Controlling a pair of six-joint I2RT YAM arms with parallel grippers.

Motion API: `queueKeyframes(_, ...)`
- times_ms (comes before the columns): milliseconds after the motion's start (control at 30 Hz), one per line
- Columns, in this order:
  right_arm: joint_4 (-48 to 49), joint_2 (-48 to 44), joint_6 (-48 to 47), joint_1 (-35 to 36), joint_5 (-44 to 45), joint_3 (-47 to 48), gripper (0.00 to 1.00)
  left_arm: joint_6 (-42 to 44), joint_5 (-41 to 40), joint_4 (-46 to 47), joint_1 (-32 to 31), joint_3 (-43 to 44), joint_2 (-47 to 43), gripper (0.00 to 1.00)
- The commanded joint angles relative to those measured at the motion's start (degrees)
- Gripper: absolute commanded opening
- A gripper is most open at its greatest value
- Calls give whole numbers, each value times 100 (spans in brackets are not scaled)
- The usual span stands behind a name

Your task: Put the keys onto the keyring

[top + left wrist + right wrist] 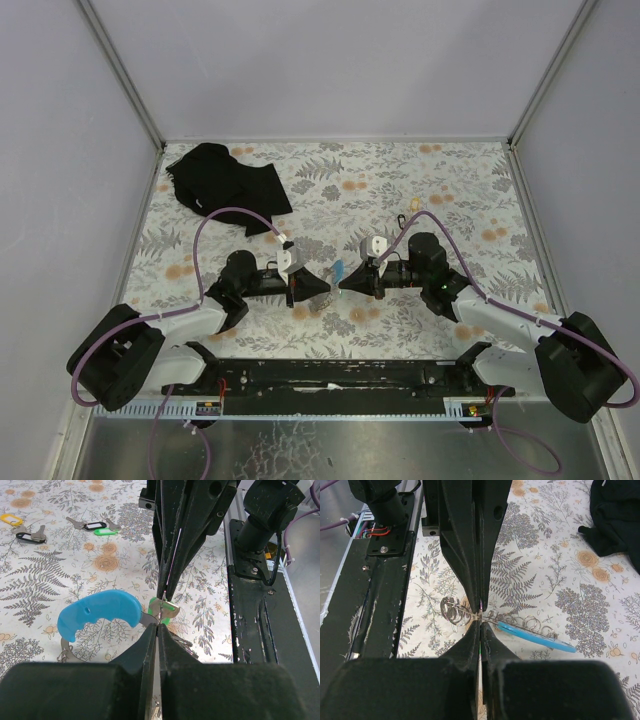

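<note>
One keyring, a light-blue curved band, is held above the flowered counter between the two arms. Its grey metal end is at the spot where both end effectors meet.

The left end effector has its fingers pressed together, with the tips touching that grey end. The right end effector is likewise closed, and its tips come in from the opposite side at the same end. Which of the two actually pinches the metal cannot be told.

Five tagged keys can be counted. One key with a green tag lies on the counter below the keyring. The other four lie in a loose group well apart from the keyring, on its far side from the arms' bases. They are one with a yellow tag, one with a black tag, one with a dark tag, and a second green one.

A tangle of thin wire rings is beside the keyring's grey end, and more rings lie along the band. They overlap too much to count.

One black cloth lies crumpled far from the keyring, toward the back left corner.
</note>
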Motion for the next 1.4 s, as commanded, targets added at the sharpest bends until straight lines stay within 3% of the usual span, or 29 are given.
queueKeyframes(0,207,-120,-43,-4,-102,96,0,21,-96,374,2,-34,-43,0)
queueKeyframes(1367,266,-51,-184,-4,8,73,0,-42,90,451,10,20,58,0)
